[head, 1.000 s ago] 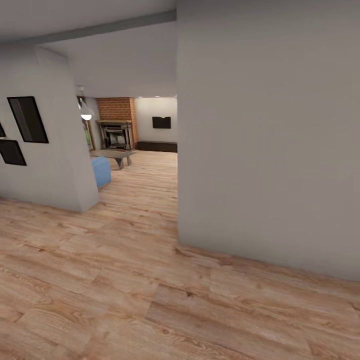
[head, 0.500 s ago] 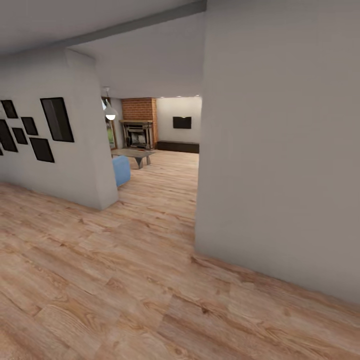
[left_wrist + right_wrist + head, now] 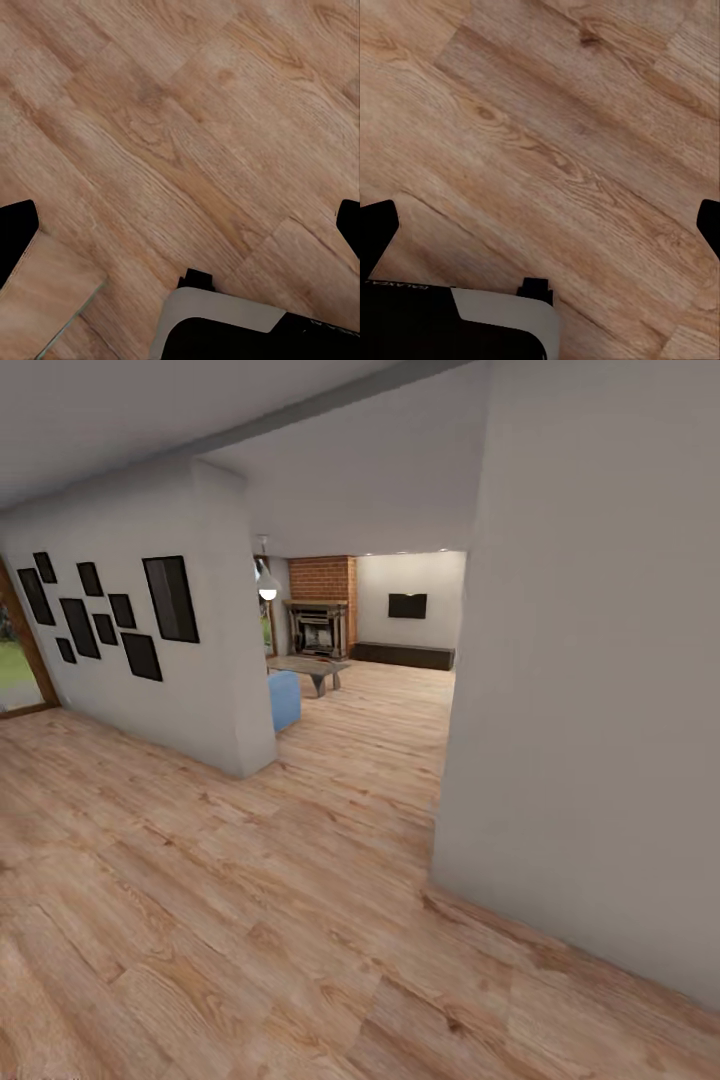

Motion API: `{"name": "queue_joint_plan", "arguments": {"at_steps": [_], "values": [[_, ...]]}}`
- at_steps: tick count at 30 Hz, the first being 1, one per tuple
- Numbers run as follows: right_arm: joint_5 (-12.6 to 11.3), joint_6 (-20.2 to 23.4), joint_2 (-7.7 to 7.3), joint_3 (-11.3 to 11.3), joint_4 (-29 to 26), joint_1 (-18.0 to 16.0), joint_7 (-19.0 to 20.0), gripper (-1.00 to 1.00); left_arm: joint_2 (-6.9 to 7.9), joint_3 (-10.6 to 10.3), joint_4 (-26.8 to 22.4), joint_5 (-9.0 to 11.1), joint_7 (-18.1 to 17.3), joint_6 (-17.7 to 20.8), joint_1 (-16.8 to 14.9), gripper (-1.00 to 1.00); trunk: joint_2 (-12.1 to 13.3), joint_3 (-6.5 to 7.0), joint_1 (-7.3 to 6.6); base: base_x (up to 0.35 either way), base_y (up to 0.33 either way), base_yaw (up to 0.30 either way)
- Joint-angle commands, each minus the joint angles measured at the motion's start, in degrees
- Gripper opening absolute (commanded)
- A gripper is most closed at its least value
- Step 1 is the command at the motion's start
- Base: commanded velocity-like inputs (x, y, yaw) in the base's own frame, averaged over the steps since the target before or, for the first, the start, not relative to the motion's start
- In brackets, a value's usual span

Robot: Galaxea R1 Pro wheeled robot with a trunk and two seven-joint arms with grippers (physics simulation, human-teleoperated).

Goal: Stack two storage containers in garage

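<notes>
Wood-plank floor [image 3: 250, 920], living room [image 3: 360, 660] ahead, hands spread wide

pale grey wall [image 3: 600, 740] right foreground | grey partition wall [image 3: 215, 660] left, bearing black rectangular picture frames [image 3: 170, 598] | white globe pendant lamp [image 3: 268, 592] beyond partition | black wall-mounted screen [image 3: 407, 605] far wall | long dark low chest [image 3: 403, 655] beneath screen

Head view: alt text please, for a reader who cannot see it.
A wood-plank floor leads between two pale walls toward the living room, with its brick fireplace, blue sofa and coffee table. Black picture frames hang on the left wall.
</notes>
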Motion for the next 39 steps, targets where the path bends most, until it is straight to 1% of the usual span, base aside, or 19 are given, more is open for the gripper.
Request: {"name": "queue_joint_plan", "arguments": {"at_steps": [1, 8, 11, 39], "values": [[0.1, -0.4, -0.04, 0.0, 0.2, -0.1, 0.1, 1.00, 0.00, 0.0, 0.1, 0.2, 0.0, -0.2, 0.0, 1.00, -0.1, -0.05, 0.05, 0.281, 0.131, 0.250], [0.1, -0.4, 0.00, 0.0, 0.2, -0.1, 0.1, 1.00, 0.00, 0.0, 0.1, 0.2, 0.1, -0.2, 0.0, 1.00, -0.1, -0.05, 0.05, 0.288, 0.107, 0.246], [0.1, -0.4, -0.01, 0.0, 0.2, -0.1, 0.2, 1.00, -0.07, 0.0, 0.1, 0.1, 0.1, -0.2, 0.0, 1.00, -0.1, -0.05, 0.05, 0.311, 0.024, 0.115], [0.1, -0.4, -0.02, 0.0, 0.2, -0.1, 0.1, 1.00, -0.18, -0.1, 0.1, 0.1, 0.1, -0.2, 0.0, 1.00, -0.1, -0.05, 0.05, 0.320, 0.001, 0.006]]}}
